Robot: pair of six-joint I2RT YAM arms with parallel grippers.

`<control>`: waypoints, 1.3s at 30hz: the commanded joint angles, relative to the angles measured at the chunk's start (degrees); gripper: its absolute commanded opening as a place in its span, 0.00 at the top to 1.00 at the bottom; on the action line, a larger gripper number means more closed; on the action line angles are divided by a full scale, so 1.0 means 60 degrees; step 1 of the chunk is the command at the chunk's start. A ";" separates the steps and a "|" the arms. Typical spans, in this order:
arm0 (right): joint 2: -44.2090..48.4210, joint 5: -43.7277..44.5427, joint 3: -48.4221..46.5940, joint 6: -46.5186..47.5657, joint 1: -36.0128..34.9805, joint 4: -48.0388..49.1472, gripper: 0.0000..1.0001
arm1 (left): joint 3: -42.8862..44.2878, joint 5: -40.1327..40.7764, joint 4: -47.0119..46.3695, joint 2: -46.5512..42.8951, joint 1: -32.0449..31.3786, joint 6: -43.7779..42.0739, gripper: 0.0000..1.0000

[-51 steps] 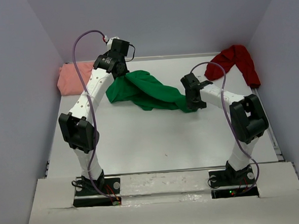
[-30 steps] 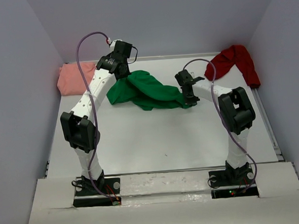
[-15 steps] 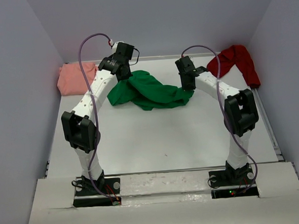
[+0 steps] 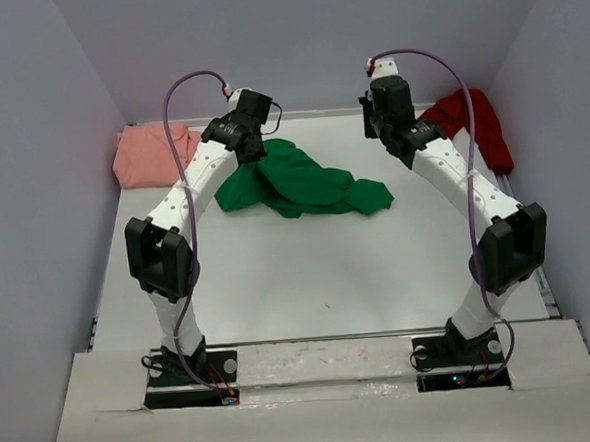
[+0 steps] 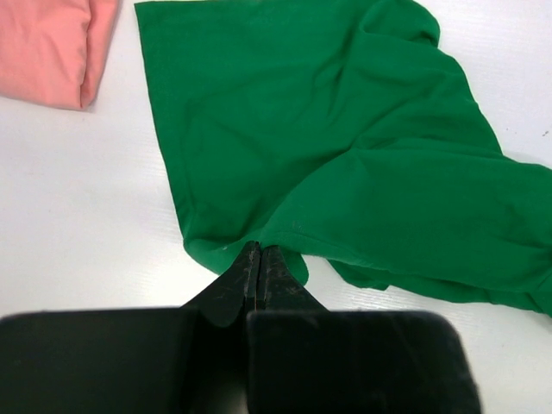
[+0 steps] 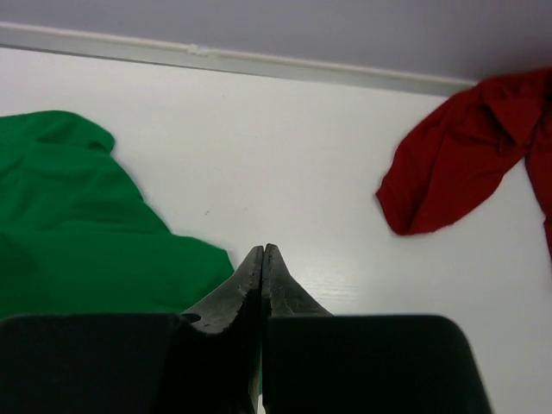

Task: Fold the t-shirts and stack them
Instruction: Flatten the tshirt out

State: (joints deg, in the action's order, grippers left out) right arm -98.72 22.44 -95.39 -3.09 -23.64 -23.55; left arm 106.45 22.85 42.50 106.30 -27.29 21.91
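Green t-shirt (image 4: 303, 185), soft, light and limp, is seen crumpled at the far middle of the table (image 4: 328, 269), between the salmon-pink t-shirt (image 4: 145, 150) and the dark red t-shirt (image 4: 469, 115). One edge appears pinched by the left gripper (image 5: 260, 252). The right gripper (image 6: 262, 250) is pressed together and empty. Corners are best taken, since the cloth is judged likely to bunch.

I have a white table (image 4: 309, 280) spread beneath and ahead of the left gripper (image 5: 260, 250) and the right gripper (image 6: 262, 250). Past the right gripper's tips a pale ledge (image 6: 259, 62) runs along the table's far edge, with the grey-lilac back wall (image 6: 259, 21) above it. A left wall (image 4: 33, 197) and a right wall (image 4: 574, 114) stand outboard of each gripper. Well behind both lies a white board (image 4: 326, 399), and a small dark speck (image 4: 327, 304) sits between it and the grippers.
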 commanded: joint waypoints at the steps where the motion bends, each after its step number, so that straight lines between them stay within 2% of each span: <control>1: -0.0054 -0.0590 -0.0299 0.1174 0.0014 0.1846 1.00 | -0.0018 0.0307 -0.0257 -0.0227 -0.0052 0.0010 1.00; 2: -0.0259 -0.0778 -0.0679 0.1291 0.0014 0.1700 1.00 | -0.0018 0.0308 -0.0257 -0.0241 -0.0066 -0.0004 1.00; 3: -0.0928 -0.0954 -0.1872 0.1422 0.0115 0.0843 1.00 | -0.0047 0.0308 -0.0286 -0.0241 -0.0066 0.0010 1.00; 4: -0.1355 -0.0565 -0.2493 0.1380 0.0218 0.0428 1.00 | -0.0033 0.0264 -0.0287 -0.0227 -0.0066 0.0010 1.00; 6: -0.2571 -0.0385 -0.3767 0.1104 0.0321 -0.1429 1.00 | 0.0011 0.0234 -0.0257 -0.0212 -0.0095 -0.0004 1.00; 7: -0.2793 -0.0182 -0.4600 0.0913 0.0322 -0.1929 0.91 | 0.0012 0.0234 -0.0257 -0.0241 -0.0139 -0.0019 1.00; 8: -0.2795 -0.0180 -0.4449 0.0664 0.0322 -0.2152 0.76 | 0.0012 0.0249 -0.0257 -0.0256 -0.0139 -0.0034 1.00; 9: -0.2317 -0.0281 -0.3940 0.0198 0.0322 -0.1864 0.67 | -0.0003 0.0264 -0.0257 -0.0270 -0.0154 -0.0048 1.00; 10: -0.1920 -0.0659 -0.2383 0.0063 0.0322 -0.1440 0.58 | -0.0018 0.0278 -0.0272 -0.0300 -0.0183 -0.0048 1.00; 11: -0.1496 -0.0895 -0.1483 -0.0084 0.0322 -0.0320 0.50 | -0.0061 0.0293 -0.0315 -0.0329 -0.0169 -0.0048 1.00; 13: -0.0513 -0.1495 0.0768 -0.0333 0.0322 0.0727 0.40 | -0.0091 0.0278 -0.0345 -0.0329 -0.0183 -0.0034 1.00; 16: 0.0350 -0.1878 0.2578 -0.0903 0.0322 0.2208 0.42 | -0.0237 0.0322 -0.0418 -0.0329 -0.0227 0.0083 1.00; 20: 0.1391 -0.2538 0.5899 -0.1461 0.0322 0.4576 0.46 | -0.0763 0.0352 -0.0695 -0.0446 -0.0388 0.0303 1.00; 24: 0.1556 -0.2742 0.7254 -0.1856 0.0322 0.5550 0.46 | -0.1174 0.0322 -0.0945 -0.0476 -0.0578 0.0522 1.00; 28: 0.1146 -0.2962 0.7637 -0.2077 0.0322 0.6136 0.46 | -0.1234 0.0410 -0.0990 -0.0330 -0.0871 0.0640 1.00; 39: 0.0662 -0.2890 0.7886 -0.2092 0.0131 0.6313 0.45 | -0.1204 0.0542 -0.0916 -0.0256 -0.1165 0.0670 1.00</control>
State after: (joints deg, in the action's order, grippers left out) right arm -94.59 5.48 -49.63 -14.87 -21.87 9.37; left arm 98.96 24.29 38.17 106.24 -34.15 25.21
